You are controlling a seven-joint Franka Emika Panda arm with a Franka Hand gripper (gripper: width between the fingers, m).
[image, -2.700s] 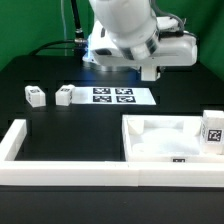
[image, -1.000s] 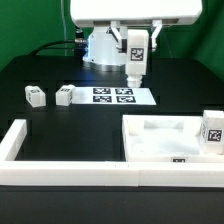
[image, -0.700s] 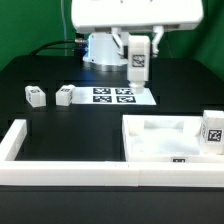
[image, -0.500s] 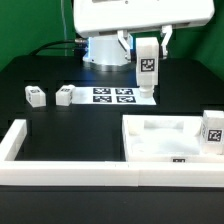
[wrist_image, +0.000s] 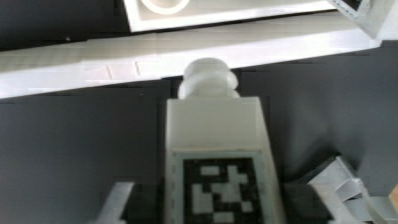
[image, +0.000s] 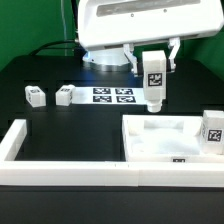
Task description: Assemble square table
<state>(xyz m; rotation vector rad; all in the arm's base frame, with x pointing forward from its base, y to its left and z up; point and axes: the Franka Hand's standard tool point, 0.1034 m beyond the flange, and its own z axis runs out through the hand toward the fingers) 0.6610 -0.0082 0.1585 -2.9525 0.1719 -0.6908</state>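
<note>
Gripper pinching a white leg over the black table

The gripper (image: 153, 58) clamps an upright leg (image: 154, 88) at centre frame, its lower end near the far rim of the square slab (image: 160, 138) lying lower right; the matte black table (image: 60, 125) carries the marker board (image: 113, 96), a leg block (image: 35, 96) and a second block (image: 65, 95) at left, a white border wall (image: 60, 170) along the bottom, and a green backdrop (image: 30, 25) stands behind

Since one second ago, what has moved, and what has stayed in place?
The tool, shut on the held leg block, carried it toward the exterior view's right and downward, nearer the square slab. Nothing was newly grasped or released. The two loose leg blocks, the marker board and the slab stayed put.
</note>
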